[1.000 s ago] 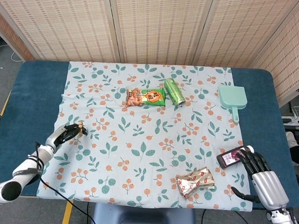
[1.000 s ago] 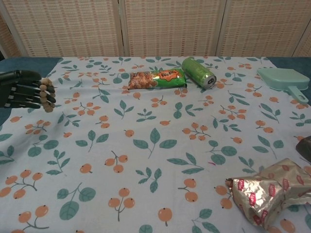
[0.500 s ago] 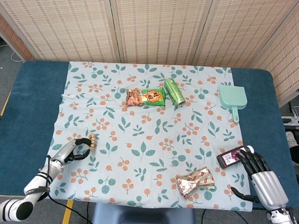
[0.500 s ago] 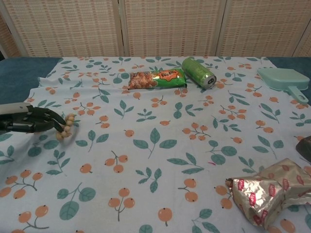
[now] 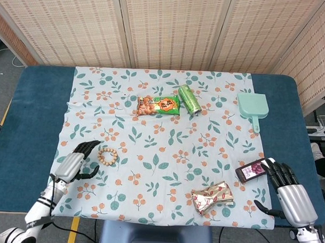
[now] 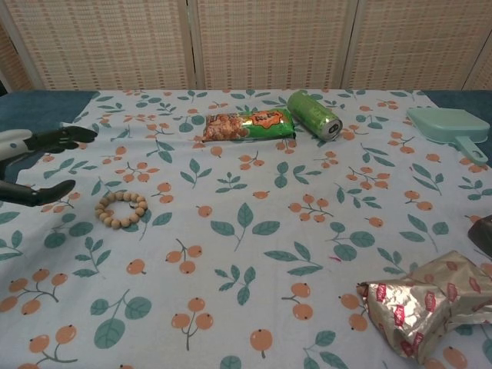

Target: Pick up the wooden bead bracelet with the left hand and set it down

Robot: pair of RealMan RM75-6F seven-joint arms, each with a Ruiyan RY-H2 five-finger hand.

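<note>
Bracelet (image 5: 107, 156) lies beside spread left hand (image 5: 77, 162).

Head view: you look steeply down from above the table's near edge, taking in the whole patterned cloth (image 5: 161, 148) and the screens behind. Chest view: lower, closer, facing across the same cloth (image 6: 246, 231); both share the green can (image 5: 189, 99) (image 6: 314, 114).

1. The left hand (image 5: 75, 162) no longer holds the bracelet (image 5: 107, 156); its fingers are now spread apart.
2. The bracelet now lies flat on the tablecloth (image 5: 150, 169), just beside the fingertips, having been carried nearer the robot than a second ago.
</note>
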